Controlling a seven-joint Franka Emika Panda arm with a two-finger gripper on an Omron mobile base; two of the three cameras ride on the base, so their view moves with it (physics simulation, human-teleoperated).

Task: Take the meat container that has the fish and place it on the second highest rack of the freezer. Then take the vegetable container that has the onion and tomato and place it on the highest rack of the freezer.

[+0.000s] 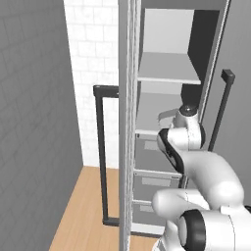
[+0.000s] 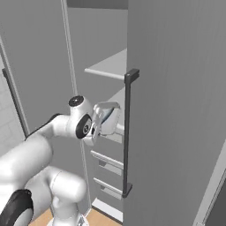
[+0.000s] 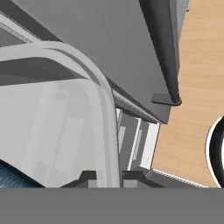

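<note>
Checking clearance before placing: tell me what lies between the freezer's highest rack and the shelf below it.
Left base view: the gripper, holding the container, is between the highest rack and lower shelf.

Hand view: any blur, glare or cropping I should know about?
Hand view: sharp, no glare, flat rendered shading; container is cropped by the frame, gripper shut on its rim. Left base view: arm blocks part of the freezer shelves. Right base view: soft, even light, container small.

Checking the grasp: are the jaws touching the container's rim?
Touching. In the hand view the container rim runs between the closed jaws of the gripper.
</note>
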